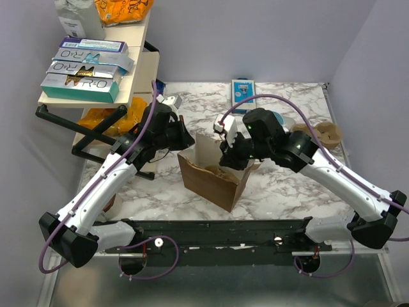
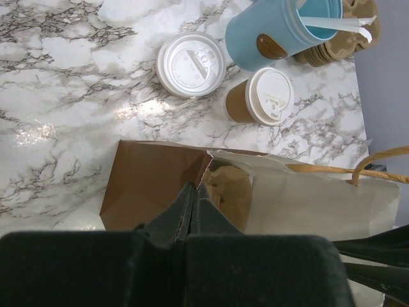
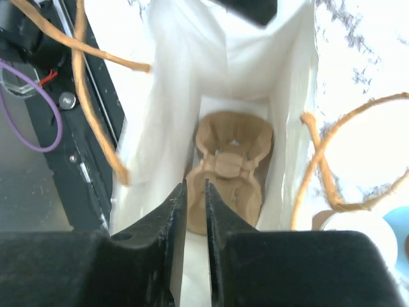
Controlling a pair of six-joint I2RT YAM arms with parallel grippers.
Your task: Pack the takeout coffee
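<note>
The takeout coffee (image 2: 259,96), a small tan paper cup with a white lid on it, stands on the marble beside the blue mug (image 2: 281,29); its lid also shows at the lower right of the right wrist view (image 3: 350,225). A brown paper bag (image 1: 211,182) stands open mid-table, with a brown pulp cup carrier (image 3: 230,166) lying on its floor. My left gripper (image 2: 193,192) is shut on the bag's rim at a corner (image 1: 181,137). My right gripper (image 3: 195,192) hovers over the bag's mouth (image 1: 231,158), jaws a narrow gap apart and empty.
A loose white lid (image 2: 190,64) lies left of the cup. A stack of pulp carriers (image 1: 329,132) sits at the right. A shelf with boxes (image 1: 83,70) stands at the back left, with orange bags (image 1: 115,116) under it. A small box (image 1: 243,86) lies at the back.
</note>
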